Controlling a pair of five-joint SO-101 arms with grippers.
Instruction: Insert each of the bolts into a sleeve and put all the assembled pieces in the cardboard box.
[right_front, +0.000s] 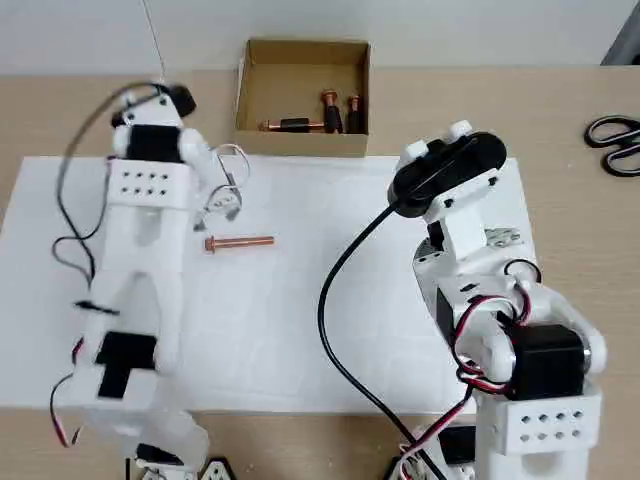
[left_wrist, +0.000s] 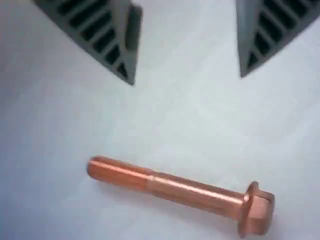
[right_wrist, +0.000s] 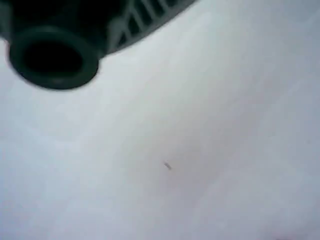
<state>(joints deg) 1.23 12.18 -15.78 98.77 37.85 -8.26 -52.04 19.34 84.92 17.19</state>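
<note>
**One bolt (right_front: 240, 242) loose, left hand (right_front: 222, 200) wide open beside it**

Got the copper bolt (left_wrist: 180, 192) lying flat on the white mat (right_front: 300, 330), left of centre, head pointing left. Seeing the left hand (left_wrist: 186, 77) just far of it, jaws spread, nothing between them. Counting three assembled pieces (right_front: 300, 125) inside the cardboard box (right_front: 300, 145) at the mat's far edge. Spotting the right hand (right_wrist: 100, 27) low over the mat, clamped on a black sleeve (right_wrist: 52, 57). Also noticing scissors (right_front: 615, 140) far right on the counter (right_front: 560, 110).
</note>
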